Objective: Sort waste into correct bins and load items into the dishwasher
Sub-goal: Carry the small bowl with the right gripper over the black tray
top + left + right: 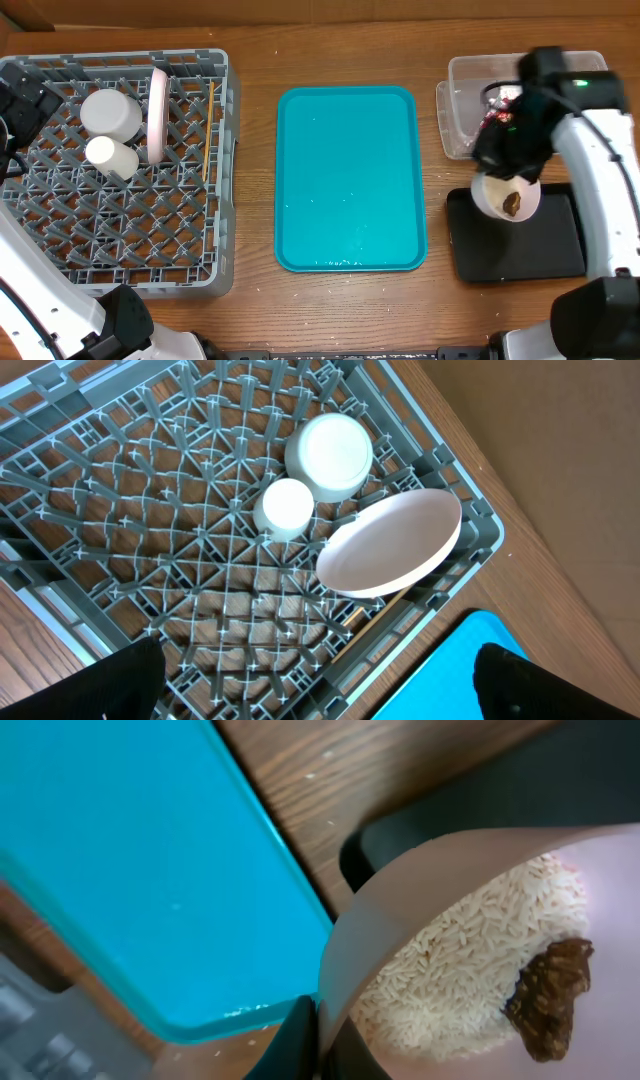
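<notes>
Teal plastic marks the middle of our table: the teal tray [350,180] lies flat, and we place everything from it. To its right, our right gripper [322,1045] is clamped tight on the rim of a small white bowl [400,890], holding it above the edge of the black tray [530,245]. Inside the bowl we see white rice [450,980] and a brown food lump [548,1000]. Also right of the teal tray, further back, stands the clear tub [465,110]. To the tray's left sits the grey dish rack [225,180], holding an upturned bowl [112,113], a cup [112,155], a plate [157,115] on edge and chopsticks [209,130]. Our left gripper [315,660] hangs over the rack, spread wide and empty.
</notes>
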